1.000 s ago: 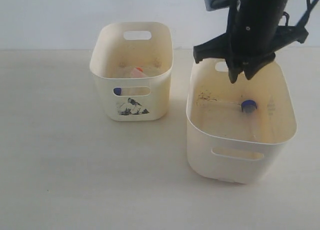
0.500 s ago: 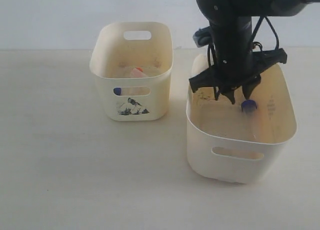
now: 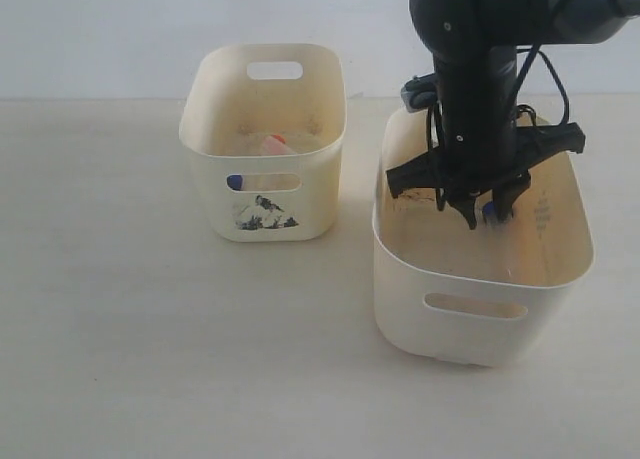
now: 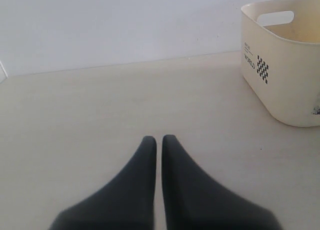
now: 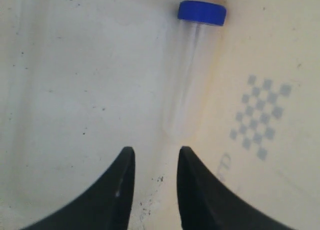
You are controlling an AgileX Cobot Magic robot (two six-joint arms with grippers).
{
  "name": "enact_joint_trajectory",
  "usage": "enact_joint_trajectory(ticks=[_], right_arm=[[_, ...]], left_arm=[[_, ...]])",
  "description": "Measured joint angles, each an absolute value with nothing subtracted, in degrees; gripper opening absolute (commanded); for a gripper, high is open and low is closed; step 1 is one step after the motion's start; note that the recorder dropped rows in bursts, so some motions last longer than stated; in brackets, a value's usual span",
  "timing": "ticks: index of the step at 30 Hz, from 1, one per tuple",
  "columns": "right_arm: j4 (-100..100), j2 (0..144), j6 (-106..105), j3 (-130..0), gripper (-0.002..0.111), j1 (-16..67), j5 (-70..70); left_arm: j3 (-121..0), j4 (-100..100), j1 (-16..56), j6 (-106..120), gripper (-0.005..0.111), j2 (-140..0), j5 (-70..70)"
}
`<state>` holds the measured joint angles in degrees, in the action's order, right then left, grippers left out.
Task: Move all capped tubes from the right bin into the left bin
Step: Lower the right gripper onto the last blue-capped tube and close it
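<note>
Since last look, right gripper (image 3: 488,217) has sunk deeper into right bin (image 3: 478,311), toward bench's right edge; jaws parted, empty. Blue-capped tube (image 5: 192,82): clear, lying on bin floor just beyond fingertips. Left gripper (image 4: 159,140) closed, empty.

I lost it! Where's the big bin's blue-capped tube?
Exterior view, right side: the blue-capped tube lies inside the right bin, by its checker-marked wall, just ahead of the right gripper.

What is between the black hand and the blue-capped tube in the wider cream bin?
Nothing visible. The open right hand hangs inside the wide cream plastic bin, with only bare floor between it and the clear plastic tube with a dark-blue cap.
</note>
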<state>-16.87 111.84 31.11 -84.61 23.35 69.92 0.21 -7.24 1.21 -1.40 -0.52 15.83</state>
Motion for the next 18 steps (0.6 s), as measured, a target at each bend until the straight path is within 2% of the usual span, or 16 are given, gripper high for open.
enact_joint_trajectory(ticks=[18], right_arm=[[-20.71, 114.04, 31.57, -82.78, 0.028, 23.35, 69.88]], left_arm=[[0.21, -7.24, 1.21, -1.4, 0.004, -0.52, 15.83]])
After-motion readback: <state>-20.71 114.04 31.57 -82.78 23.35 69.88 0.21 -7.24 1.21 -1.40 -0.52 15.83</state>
